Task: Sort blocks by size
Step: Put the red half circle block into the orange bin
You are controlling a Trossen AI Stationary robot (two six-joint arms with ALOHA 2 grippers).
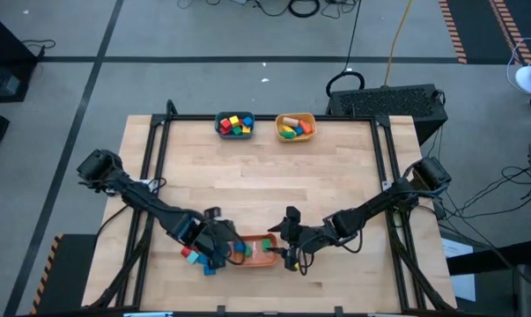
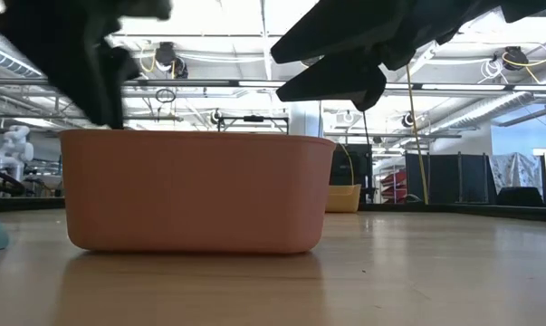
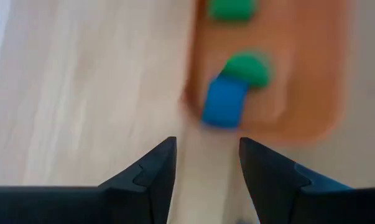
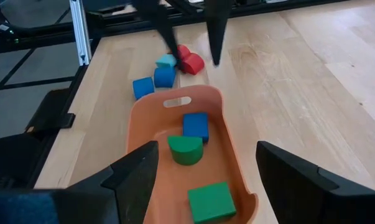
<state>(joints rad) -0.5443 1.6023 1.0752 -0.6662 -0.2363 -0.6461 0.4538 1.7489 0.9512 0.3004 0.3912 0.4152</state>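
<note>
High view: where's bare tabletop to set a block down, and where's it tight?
Free: the wide wood middle between the two far bowls, dark and yellow, and the orange tray. Crowded: the near edge, where the left tool and right tool flank the tray, with loose blocks just outside it.

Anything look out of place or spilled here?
Mildly: five blocks, two blue, one light blue and two red, lie loose on the table just outside the orange bowl. Nothing looks damaged.
</note>
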